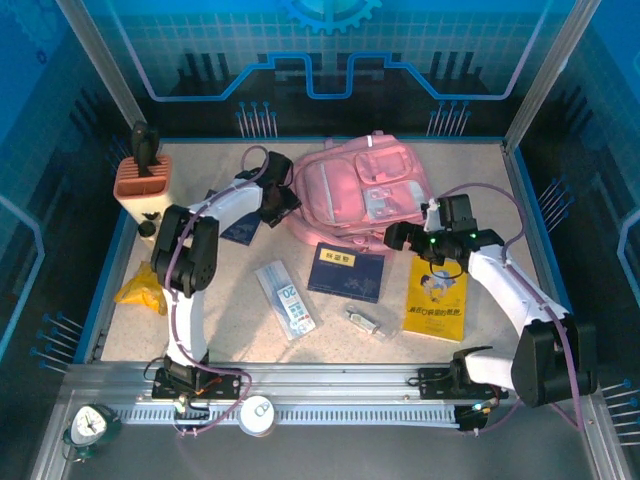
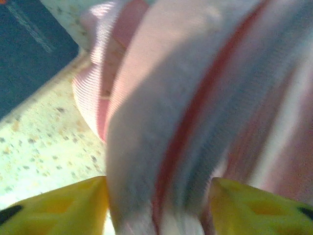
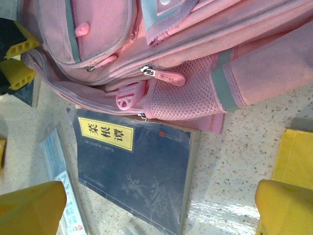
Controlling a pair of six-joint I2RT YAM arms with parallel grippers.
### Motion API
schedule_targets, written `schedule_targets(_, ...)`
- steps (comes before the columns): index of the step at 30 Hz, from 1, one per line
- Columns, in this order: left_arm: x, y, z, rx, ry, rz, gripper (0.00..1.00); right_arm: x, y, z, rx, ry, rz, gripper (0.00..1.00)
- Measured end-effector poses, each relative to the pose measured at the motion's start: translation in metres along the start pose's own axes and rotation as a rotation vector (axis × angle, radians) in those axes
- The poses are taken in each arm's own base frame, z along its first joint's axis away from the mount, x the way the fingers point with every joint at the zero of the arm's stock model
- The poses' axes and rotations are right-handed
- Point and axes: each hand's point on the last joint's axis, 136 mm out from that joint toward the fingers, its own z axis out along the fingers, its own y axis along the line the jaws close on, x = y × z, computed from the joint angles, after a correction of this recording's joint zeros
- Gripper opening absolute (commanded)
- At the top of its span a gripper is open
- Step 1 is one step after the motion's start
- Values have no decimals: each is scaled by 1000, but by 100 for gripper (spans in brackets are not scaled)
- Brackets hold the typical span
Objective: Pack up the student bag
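Up at the far middle, student bag (image 1: 365, 190) is lying flat. Left gripper (image 2: 159, 205) is straddling a bag fold, clamped or not I cannot tell; a loose hold risks fabric slipping out. Right gripper (image 3: 156, 208) is hanging wide open over blue book (image 3: 137, 171) and could snag the bag.
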Motion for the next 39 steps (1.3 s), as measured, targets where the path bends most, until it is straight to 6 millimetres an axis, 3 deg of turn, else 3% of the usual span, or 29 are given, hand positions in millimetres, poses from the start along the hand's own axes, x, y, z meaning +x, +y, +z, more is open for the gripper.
schedule_targets(5, 20, -34, -48, 108, -26, 75, 71, -2, 1, 3, 5, 13, 113, 91)
schedule_targets(10, 66, -59, -85, 207, -5, 172, 73, 4, -1, 22, 24, 49, 233, 91)
schedule_targets(16, 115, -68, -87, 231, 63, 281, 74, 1, -9, 47, 45, 39, 348, 80)
schedule_targets(22, 144, -53, -77, 199, 109, 350, 73, -2, -20, 77, 58, 28, 447, 76)
schedule_targets(29, 161, -44, -79, 205, 123, 396, 71, -9, -29, 107, 72, 8, 481, 55)
schedule_targets(35, 164, -47, -85, 228, 118, 441, 70, -25, -28, 115, 78, -24, 485, 23)
schedule_targets(39, 169, -53, -88, 254, 110, 499, 67, -37, -22, 114, 57, -54, 490, 9)
